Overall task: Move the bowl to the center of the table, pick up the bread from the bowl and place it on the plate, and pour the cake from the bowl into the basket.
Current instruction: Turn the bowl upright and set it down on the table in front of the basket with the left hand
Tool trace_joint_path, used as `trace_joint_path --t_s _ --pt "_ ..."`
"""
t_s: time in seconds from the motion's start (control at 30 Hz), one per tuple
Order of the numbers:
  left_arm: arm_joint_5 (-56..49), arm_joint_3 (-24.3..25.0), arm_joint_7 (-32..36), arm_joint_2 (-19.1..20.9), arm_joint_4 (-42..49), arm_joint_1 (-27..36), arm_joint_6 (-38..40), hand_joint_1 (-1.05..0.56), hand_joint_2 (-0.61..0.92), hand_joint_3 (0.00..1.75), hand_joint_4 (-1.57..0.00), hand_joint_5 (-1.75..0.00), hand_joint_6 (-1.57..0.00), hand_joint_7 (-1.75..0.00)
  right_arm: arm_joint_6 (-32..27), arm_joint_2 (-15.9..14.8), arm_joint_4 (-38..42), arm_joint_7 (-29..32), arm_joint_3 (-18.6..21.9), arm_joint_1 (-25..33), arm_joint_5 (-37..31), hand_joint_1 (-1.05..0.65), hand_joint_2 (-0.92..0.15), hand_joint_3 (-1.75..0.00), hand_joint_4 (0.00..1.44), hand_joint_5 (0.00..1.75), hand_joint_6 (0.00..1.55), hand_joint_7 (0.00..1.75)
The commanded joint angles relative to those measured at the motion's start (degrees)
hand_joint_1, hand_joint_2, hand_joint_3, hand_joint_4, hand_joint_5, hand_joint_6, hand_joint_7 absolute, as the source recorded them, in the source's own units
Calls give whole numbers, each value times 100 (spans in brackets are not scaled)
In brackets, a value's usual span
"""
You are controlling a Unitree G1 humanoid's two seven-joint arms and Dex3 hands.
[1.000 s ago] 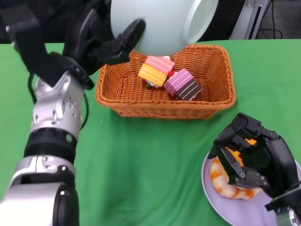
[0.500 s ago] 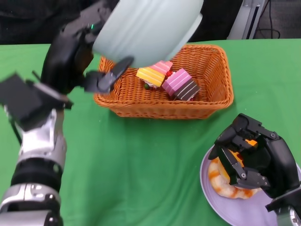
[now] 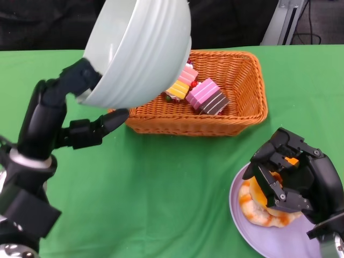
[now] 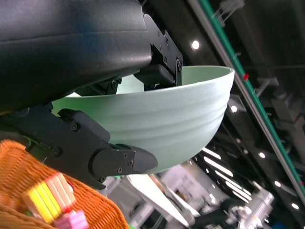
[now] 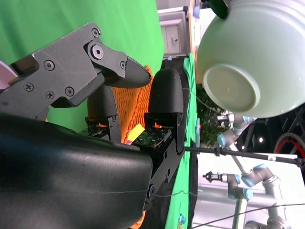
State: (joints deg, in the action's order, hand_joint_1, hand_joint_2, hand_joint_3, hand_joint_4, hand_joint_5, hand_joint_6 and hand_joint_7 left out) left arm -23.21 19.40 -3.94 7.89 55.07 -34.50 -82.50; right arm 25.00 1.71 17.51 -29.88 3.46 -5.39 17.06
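My left hand (image 3: 64, 115) grips the pale green bowl (image 3: 137, 51) by its rim and holds it tilted in the air above the left end of the orange wicker basket (image 3: 244, 110). Several cake pieces (image 3: 201, 94) lie inside the basket. The bowl (image 4: 157, 119) fills the left wrist view, with cake pieces (image 4: 47, 195) below it in the basket. At the lower right my right hand (image 3: 293, 177) hovers with curled fingers over the bread (image 3: 258, 212) on the lilac plate (image 3: 252, 231). The right wrist view shows the bowl's underside (image 5: 252, 57) from afar.
Green cloth (image 3: 161, 188) covers the table. Dark space and a metal stand (image 3: 279, 21) lie beyond the far edge. Robot arms (image 5: 248, 181) stand in the room's background.
My left hand has swung the bowl leftward and down, turning it from mouth-down over the basket toward a sideways tilt. My right hand stays above the plate.
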Motion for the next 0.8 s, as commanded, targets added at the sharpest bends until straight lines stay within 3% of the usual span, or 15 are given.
trace_joint_path --t_s 0.03,0.13,0.2,0.3,0.37,0.43,0.63,0.8 --pt "-1395 491 1272 130 -463 241 -236 -15 92 49 -69 -173 -64 -149 69 -103 91 -82 83 -102 126 -13 -56 -100 77 157 65 128" --pt "-3142 199 3281 413 -970 477 221 -18 92 50 -71 -170 -60 -147 25 -107 110 -96 105 -123 148 -14 -56 -101 77 157 66 127" --pt "-4115 -418 4713 748 -1154 600 768 -17 92 51 -69 -173 -58 -148 18 -105 119 -90 118 -130 148 -14 -56 -100 76 157 66 127" --pt "-4969 -1259 6255 1135 -1155 695 1407 -11 88 52 -66 -174 -58 -150 -46 -108 92 -91 124 -127 174 -14 -57 -98 76 157 66 127" --pt "-5295 -1706 6914 1330 -1076 711 1713 -8 72 76 -65 -175 -57 -152 -88 -110 79 -101 126 -132 199 -14 -58 -98 76 159 65 128" --pt "-5460 -2047 7307 1469 -949 780 1958 -9 67 84 -65 -175 -57 -153 -95 -111 84 -74 132 -140 181 -14 -58 -97 76 159 65 128" --pt "-5733 -3187 8453 1834 -504 824 2553 -8 66 92 -63 -175 -56 -157 -148 -116 51 -35 152 -162 183 -15 -58 -96 76 159 65 129" --pt "-5679 -4273 9424 2045 -97 729 2887 -5 66 88 -65 -175 -55 -162 -289 -124 -11 -45 179 -226 249 -16 -58 -95 73 163 63 132"
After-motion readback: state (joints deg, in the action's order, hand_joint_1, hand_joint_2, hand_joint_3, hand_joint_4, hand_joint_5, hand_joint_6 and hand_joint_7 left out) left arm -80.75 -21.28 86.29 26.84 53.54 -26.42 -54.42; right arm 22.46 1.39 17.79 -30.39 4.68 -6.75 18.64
